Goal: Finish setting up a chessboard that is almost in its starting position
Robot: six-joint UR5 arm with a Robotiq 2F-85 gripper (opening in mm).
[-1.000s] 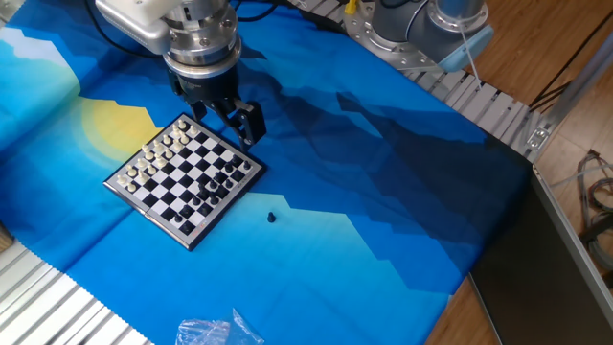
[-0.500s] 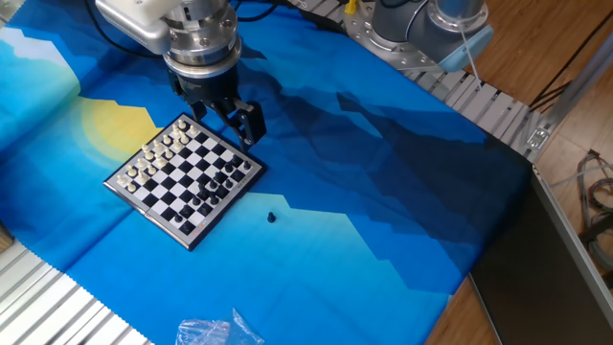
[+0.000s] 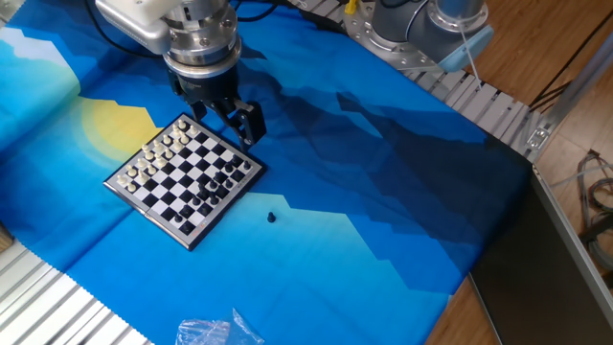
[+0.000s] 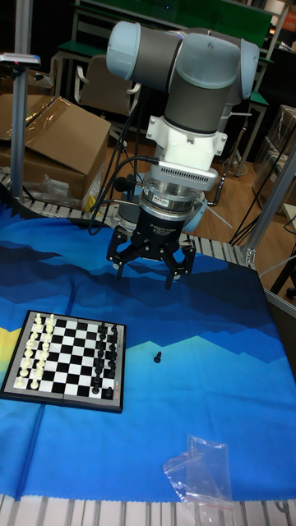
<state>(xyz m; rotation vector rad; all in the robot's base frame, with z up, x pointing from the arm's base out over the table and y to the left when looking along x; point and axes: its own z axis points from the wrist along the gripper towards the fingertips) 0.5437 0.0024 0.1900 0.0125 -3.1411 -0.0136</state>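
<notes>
Pincer [image 4: 148, 269]: two dark fingers spread wide with nothing between them. It points down and hangs above the cloth, touching nothing.
Pincer, from the fixed view: the same pincer [image 3: 222, 107] stands just past one edge of the chessboard. One finger [image 3: 252, 123] shows dark against the cloth.
Arm [image 4: 189, 66]: grey and pale blue joints rise behind the pincer, with a white flange and black cables at the wrist.
Chessboard [image 4: 70, 359]: a small square board of black and white checks with a thin dark rim. It lies flat on the cloth, in front of the pincer and to its side (in the fixed view it sits as a diamond [image 3: 187, 174]).
White pieces [image 4: 34, 349]: two ranks along one side of the board [image 3: 153, 158].
Black pieces [image 4: 104, 362]: ranked along the opposite side [image 3: 222, 180]. They are too small to count or name.
Stray black piece [image 4: 157, 356]: stands alone on the cloth near the board's black side, apart from the rim [image 3: 271, 217].
Cloth [image 4: 205, 394]: blue, printed with stepped mountain shapes and a yellow disc. It covers most of the tabletop [image 3: 383, 192].
Plastic bag [image 4: 201, 468]: clear and crumpled, lying near the cloth's front edge and well apart from the board [image 3: 215, 332].
Tabletop [image 3: 48, 302]: ribbed metal slats show past the cloth's border.
Cardboard box [image 4: 57, 140]: brown, behind the tabletop.
</notes>
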